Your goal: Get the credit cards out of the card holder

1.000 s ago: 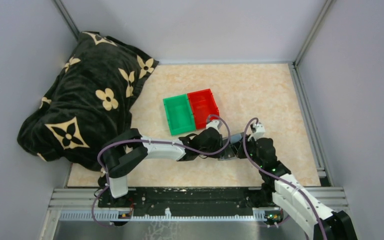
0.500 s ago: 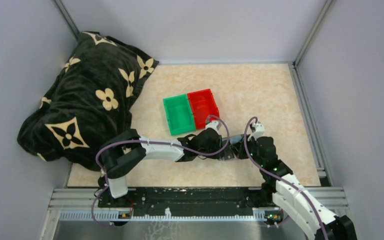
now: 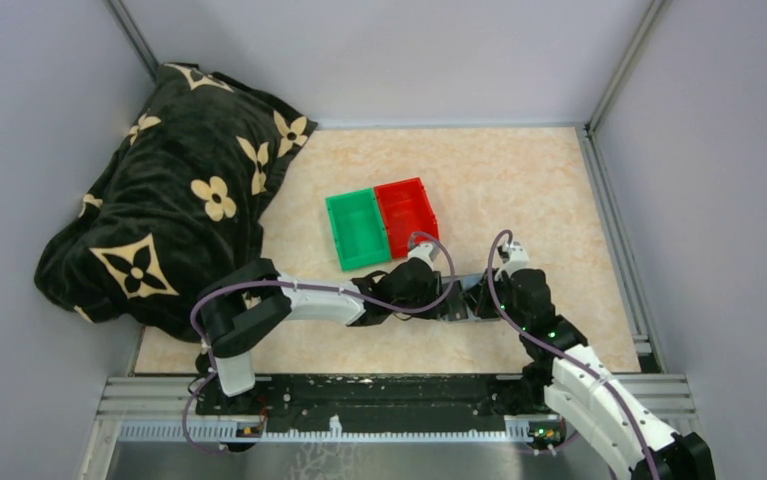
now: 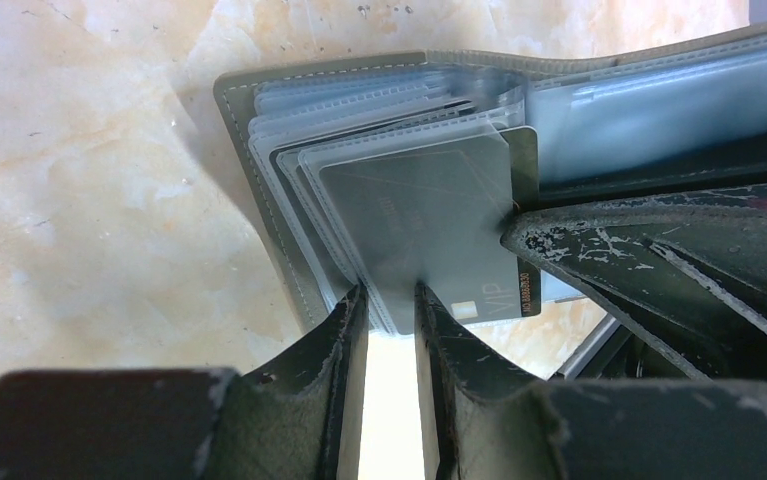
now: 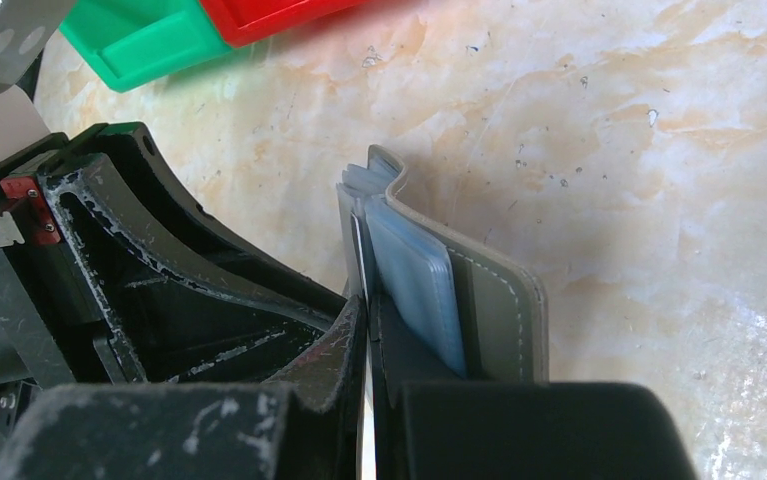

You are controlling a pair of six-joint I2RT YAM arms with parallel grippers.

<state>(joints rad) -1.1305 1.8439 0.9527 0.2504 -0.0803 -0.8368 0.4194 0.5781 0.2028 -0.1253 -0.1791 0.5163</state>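
The grey card holder (image 4: 259, 180) lies open on the marble table between my two grippers, with its clear sleeves fanned out. A dark grey credit card (image 4: 429, 220) marked VIP sticks partly out of one sleeve. My left gripper (image 4: 391, 295) is partly open at the edge of the sleeve stack of the card holder (image 3: 464, 288). My right gripper (image 5: 367, 305) is shut on the card's thin edge (image 5: 359, 250), right beside the blue-grey sleeves and grey cover (image 5: 499, 300). One of its fingers (image 4: 649, 250) meets the middle of the card's side edge. Other cards are hidden in the sleeves.
A green bin (image 3: 357, 228) and a red bin (image 3: 406, 212) stand side by side just behind the grippers. A black flowered blanket (image 3: 169, 190) is heaped at the left. Grey walls and metal rails border the table.
My right gripper has closed onto the card's edge. Both grippers and the card holder have shifted slightly; the left gripper's opening is unchanged.
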